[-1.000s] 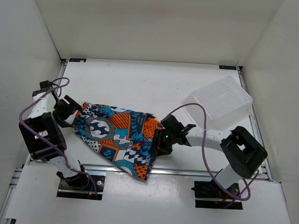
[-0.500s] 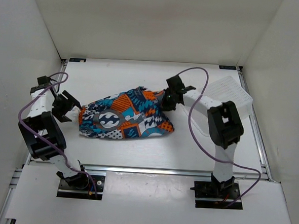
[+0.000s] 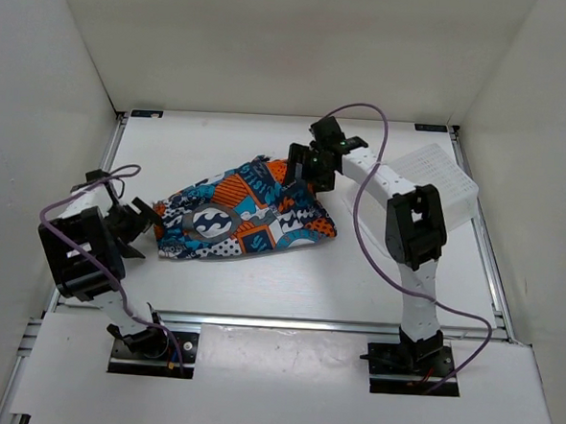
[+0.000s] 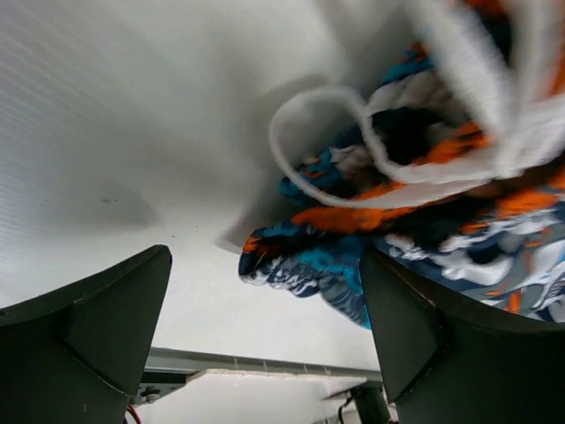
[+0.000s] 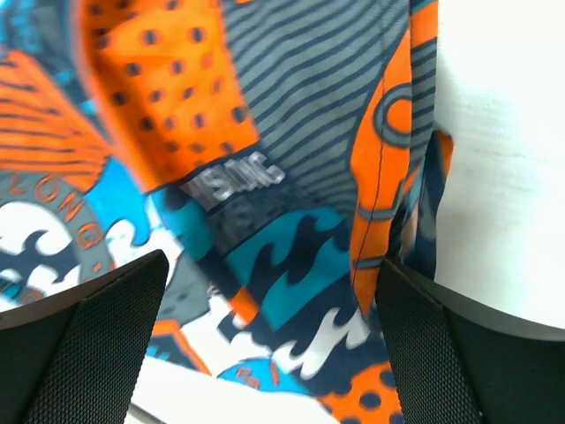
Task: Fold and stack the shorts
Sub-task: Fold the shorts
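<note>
Spanning the cell floor, the white worktop [image 3: 259, 287] carries one garment: the soft patchwork shorts in orange, teal, navy and white [image 3: 244, 214], lying left of centre as a narrow slanted band, its right end close to the white perforated plastic basket [image 3: 444, 179] at the far right. One second ago the shorts were spread wide, with one corner hanging towards the near rail. The right end has since been swung towards the far side, but the garment has not been newly doubled on itself and occupies roughly its former area. The right pincer [image 3: 300, 170] made that transfer and now rests at the far edge of the fabric. In its wrist view the right pincer [image 5: 272, 265] is spread wide above the printed cloth and pinches nothing, which suggests the right end has been released. The left pincer [image 3: 138, 222] has shifted slightly towards the near edge and sits just beside the left end of the shorts. Its wrist view shows the left pincer [image 4: 265, 265] spread as well, with the bunched waistband end and a loop of white drawstring [image 4: 276, 137] ahead of the fingers, ungripped. Assessment: no new fold has been made; a crosswise fold and stacking remain outstanding.
</note>
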`<state>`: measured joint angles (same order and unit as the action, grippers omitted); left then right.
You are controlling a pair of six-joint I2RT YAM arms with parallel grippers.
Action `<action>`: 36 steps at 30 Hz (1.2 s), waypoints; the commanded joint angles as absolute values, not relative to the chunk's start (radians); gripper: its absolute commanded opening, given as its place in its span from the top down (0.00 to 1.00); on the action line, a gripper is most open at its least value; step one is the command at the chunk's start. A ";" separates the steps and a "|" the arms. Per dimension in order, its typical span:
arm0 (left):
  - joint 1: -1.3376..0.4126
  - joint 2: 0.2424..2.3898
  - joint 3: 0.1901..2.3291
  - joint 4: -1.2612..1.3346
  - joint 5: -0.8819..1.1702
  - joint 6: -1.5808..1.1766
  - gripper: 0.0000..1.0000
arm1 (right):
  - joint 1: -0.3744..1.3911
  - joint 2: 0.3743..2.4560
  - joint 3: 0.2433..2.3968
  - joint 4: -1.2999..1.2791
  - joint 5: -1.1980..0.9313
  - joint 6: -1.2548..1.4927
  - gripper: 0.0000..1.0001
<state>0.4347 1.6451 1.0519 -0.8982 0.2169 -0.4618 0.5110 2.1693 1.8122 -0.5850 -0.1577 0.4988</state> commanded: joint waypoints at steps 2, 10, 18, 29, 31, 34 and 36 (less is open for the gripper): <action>0.404 1.623 0.983 -0.793 0.311 -0.462 0.01 | 0.520 2.023 1.870 -0.630 -0.187 0.450 0.00; 0.345 1.802 1.023 -0.727 0.311 -0.521 0.10 | 0.520 1.829 1.844 -0.669 -0.175 0.439 0.00; 0.336 1.780 1.143 -0.738 0.218 -0.548 0.90 | 0.520 1.649 1.741 -0.669 -0.164 0.439 0.00; 0.279 1.651 1.535 -1.037 -0.227 -0.468 0.90 | 0.520 1.453 1.542 -0.721 -0.075 0.430 0.00; 0.238 1.641 1.607 -1.067 -0.282 -0.431 0.90 | 0.520 1.439 1.508 -0.721 -0.075 0.430 0.00; 0.125 1.629 1.693 -1.095 -0.366 -0.393 0.90 | 0.509 1.419 1.486 -0.732 -0.066 0.430 0.00; 0.022 1.654 1.750 -1.150 -0.432 -0.377 0.90 | 0.509 1.408 1.460 -0.741 -0.066 0.430 0.00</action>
<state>0.1390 1.6855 1.6760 -1.0645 -0.2920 -0.4267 0.5163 1.4490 1.4815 -0.7197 -0.0811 0.4503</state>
